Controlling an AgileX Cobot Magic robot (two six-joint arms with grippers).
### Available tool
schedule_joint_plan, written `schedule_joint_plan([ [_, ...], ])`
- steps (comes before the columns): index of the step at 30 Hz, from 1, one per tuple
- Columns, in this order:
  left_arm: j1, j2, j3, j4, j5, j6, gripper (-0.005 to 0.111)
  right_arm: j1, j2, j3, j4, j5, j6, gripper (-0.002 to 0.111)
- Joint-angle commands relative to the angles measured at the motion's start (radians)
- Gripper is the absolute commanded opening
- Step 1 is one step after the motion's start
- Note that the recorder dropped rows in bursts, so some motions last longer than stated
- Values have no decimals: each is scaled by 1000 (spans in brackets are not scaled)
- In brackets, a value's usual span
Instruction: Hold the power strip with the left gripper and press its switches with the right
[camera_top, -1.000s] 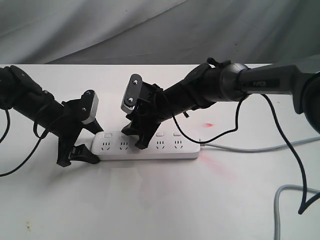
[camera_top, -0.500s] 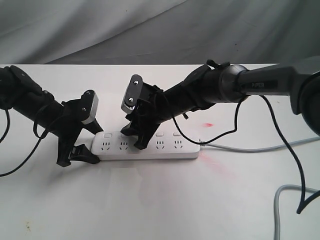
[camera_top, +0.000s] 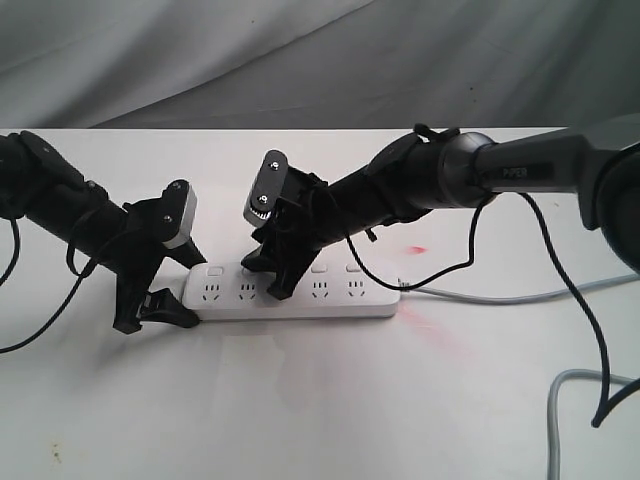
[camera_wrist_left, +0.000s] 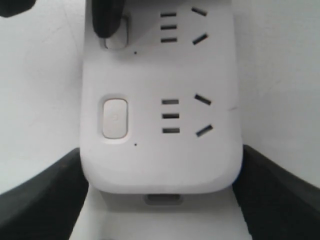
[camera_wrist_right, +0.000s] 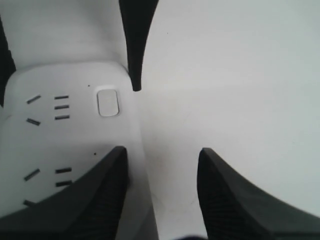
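Observation:
The white power strip (camera_top: 330, 295) lies flat on the table, its grey cable (camera_top: 500, 296) running off to the right. My left gripper (camera_top: 195, 292) is shut on the strip's left end; in the left wrist view both black jaws press the sides of the power strip (camera_wrist_left: 160, 150). My right gripper (camera_top: 262, 280) is open above the strip. One of its fingers (camera_wrist_left: 107, 20) rests on the second switch (camera_wrist_left: 117, 40), and the other hangs over the table behind the strip. The first switch (camera_wrist_left: 115, 117) is uncovered, and it also shows in the right wrist view as the switch (camera_wrist_right: 107, 102).
A second grey cable (camera_top: 560, 400) loops at the front right, with black arm cables (camera_top: 585, 300) hanging near it. A faint red mark (camera_top: 415, 248) sits on the white table (camera_top: 300, 400) behind the strip. A grey cloth backdrop (camera_top: 300, 60) closes the far side.
The right arm has shifted very slightly; its gripper stays over the second switch. The left gripper and the strip have not moved.

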Motion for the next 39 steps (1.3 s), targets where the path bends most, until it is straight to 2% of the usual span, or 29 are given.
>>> schedule_joint_plan([
  [1,2,3,1,42,-41,16,46,3,49,23,-72,-14,-7,43],
  [13,2,3,1,42,-41,14,46,-17,-128,23,-107,-3,43,43],
  [20,2,3,1,42,-41,16,46,-48,-132,47,-134,25,61,43],
  [26,2,3,1,42,-41,16,46,-49,-127,110,-134,-42,30,43],
  [39,2,3,1,42,-41,14,46,-49,-115,112,-120,-51,24,43],
])
